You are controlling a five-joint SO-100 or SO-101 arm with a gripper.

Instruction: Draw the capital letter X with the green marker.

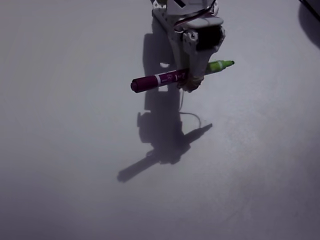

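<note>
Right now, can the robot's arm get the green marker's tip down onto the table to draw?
Probably yes. The end effector holds the green marker above the table, its shadow well apart, and nothing lies beneath it.

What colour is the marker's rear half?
Dark magenta, on the green marker in the fixed view.

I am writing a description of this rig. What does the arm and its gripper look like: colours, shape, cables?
The arm is made of white plastic parts and enters at the top edge of the fixed view. A dark, boxy block sits in the white frame above the gripper, whose pale fingers narrow downward. A thin dark cable loops over the top.
</note>
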